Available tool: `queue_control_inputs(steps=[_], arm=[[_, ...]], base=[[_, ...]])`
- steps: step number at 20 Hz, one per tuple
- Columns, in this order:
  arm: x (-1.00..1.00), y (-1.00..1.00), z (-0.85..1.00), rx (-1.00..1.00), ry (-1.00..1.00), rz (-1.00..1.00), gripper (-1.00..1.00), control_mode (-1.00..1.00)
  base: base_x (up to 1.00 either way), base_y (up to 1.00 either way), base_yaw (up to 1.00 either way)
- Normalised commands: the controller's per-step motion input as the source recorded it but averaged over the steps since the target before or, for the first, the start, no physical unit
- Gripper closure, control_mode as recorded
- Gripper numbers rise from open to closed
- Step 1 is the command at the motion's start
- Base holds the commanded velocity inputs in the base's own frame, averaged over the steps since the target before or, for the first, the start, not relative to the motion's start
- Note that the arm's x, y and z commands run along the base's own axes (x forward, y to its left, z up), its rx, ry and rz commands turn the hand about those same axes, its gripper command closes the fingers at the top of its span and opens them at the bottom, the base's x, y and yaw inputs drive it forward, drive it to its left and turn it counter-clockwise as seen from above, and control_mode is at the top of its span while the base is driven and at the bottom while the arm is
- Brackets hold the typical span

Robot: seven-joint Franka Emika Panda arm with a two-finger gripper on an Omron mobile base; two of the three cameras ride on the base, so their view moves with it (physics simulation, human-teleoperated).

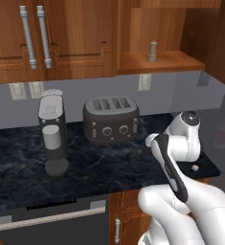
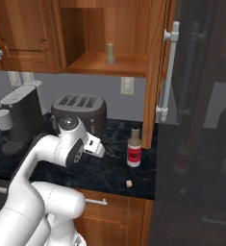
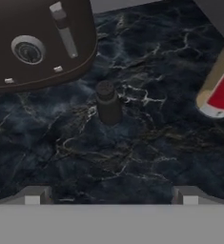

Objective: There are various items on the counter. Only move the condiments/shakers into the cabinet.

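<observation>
Three condiments sit in different places. One tan shaker [image 1: 153,50] stands upright on the cabinet [image 1: 162,62] shelf, in the doorless niche. On the counter [image 1: 18,167] the bottle [image 2: 134,146] — clear, red label, dark cap — stands upright to the right of the toaster [image 2: 81,111], well apart from it; the left base view hides it behind the arm. A small pale cube [image 2: 129,183] lies near the counter's front edge.

Looking down, the hand view gives what the base views do not: the black shaker [image 3: 107,102], a short matte cylinder with a rounded cap, stands upright on the veined black stone just beside the toaster's rounded front, with its dial [image 3: 27,49] and lever [image 3: 65,29]. The bottle's base and red label edge show at the right.

The gripper [image 3: 111,196] hangs above the counter with its fingertips [image 3: 33,196] spread wide apart, nothing between them, the black shaker ahead of the gap.

A grey-black coffee machine [image 1: 53,134] stands tall left of the toaster, under wooden doors with silver handles [image 1: 36,36].
</observation>
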Motion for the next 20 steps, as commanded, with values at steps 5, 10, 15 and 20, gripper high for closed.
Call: queue_control_inputs(steps=[5, 10, 15, 20], arm=[[0.32, 0.0, -0.24, -0.08, 0.02, 0.01, -1.0, -1.0], [0.34, 0.0, -0.26, -0.05, 0.01, 0.01, -1.0, -1.0], [0.31, 0.0, -0.22, -0.01, 0.01, 0.02, -1.0, -1.0], [0.21, 0.0, -0.17, 0.0, 0.0, 0.03, -1.0, -1.0]], base=[[0.0, 0.0, 0.0], [0.0, 0.0, 0.0], [0.0, 0.0, 0.0], [0.0, 0.0, 0.0]])
